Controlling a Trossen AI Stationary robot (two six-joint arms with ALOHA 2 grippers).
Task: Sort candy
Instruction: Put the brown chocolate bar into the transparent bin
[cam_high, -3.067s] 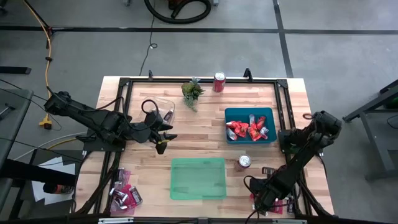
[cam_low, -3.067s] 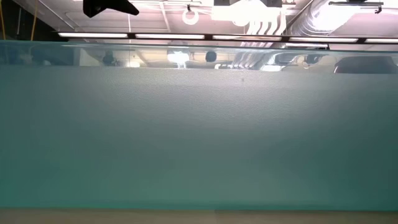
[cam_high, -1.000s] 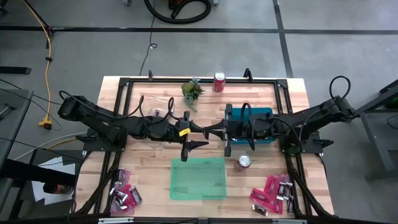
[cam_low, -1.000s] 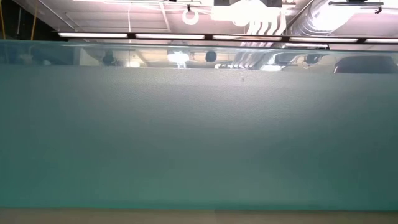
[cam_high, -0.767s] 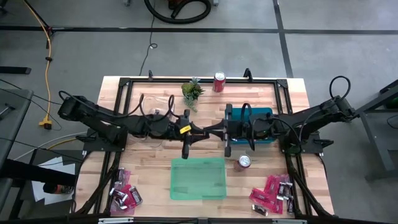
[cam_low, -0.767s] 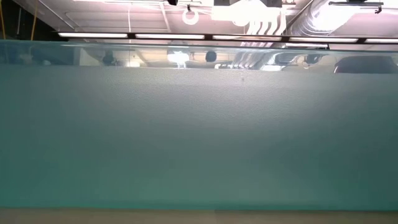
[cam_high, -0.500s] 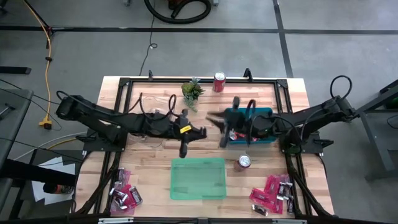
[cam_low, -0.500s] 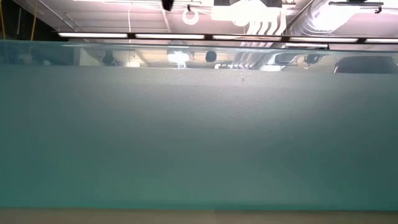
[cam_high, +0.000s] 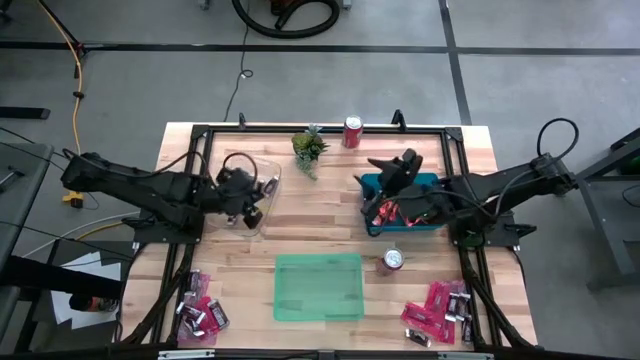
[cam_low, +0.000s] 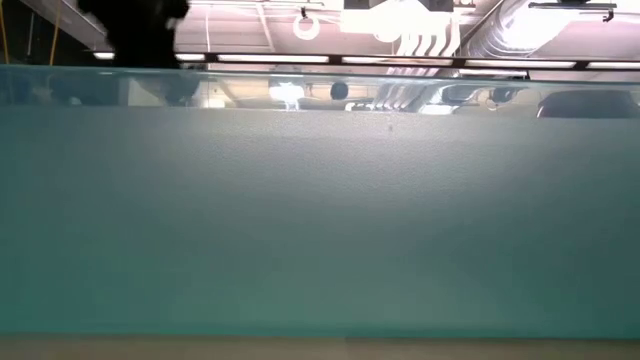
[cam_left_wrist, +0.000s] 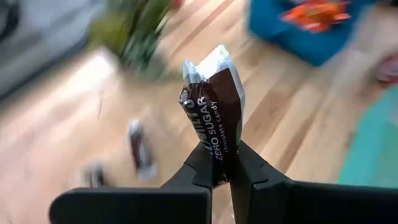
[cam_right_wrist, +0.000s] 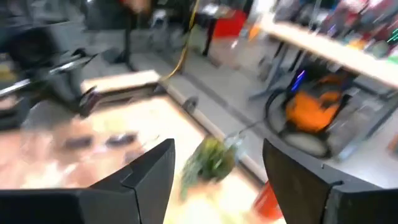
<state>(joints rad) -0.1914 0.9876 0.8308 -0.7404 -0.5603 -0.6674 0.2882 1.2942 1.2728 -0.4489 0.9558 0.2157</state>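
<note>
A dark brown-and-silver candy bar (cam_left_wrist: 214, 106) sticks out from my left gripper (cam_left_wrist: 221, 177), which is shut on it. In the high view that gripper (cam_high: 252, 208) hovers over a clear tray (cam_high: 268, 172) on the table's left side. My right gripper (cam_right_wrist: 217, 168) is open with nothing between its fingers and stands above the blue tray (cam_high: 432, 182), which holds red-orange packets (cam_high: 398, 210). Loose candy lies in two heaps at the near left (cam_high: 200, 315) and near right (cam_high: 438, 310). My left gripper pinches one end of the bar's wrapper (cam_left_wrist: 219, 163) between its two fingertips. The fingers come from the table's left, slanting downward. The rest of the bar stands out past the fingertips, lifted clear of the table and trays.
A green tray (cam_high: 318, 286) lies at the near middle, and its wall fills the low view. One red soda can (cam_high: 392, 261) stands beside it and another (cam_high: 352, 131) at the far edge, next to a small plant (cam_high: 308, 147). Small dark bars (cam_left_wrist: 140, 152) lie below my left gripper.
Both grippers met above the table's middle. My left gripper shut on the bar while my right gripper opened and let it go. The left then drew back toward the table's left, over the clear tray, carrying the bar. The right turned and pulled back over the blue tray.
</note>
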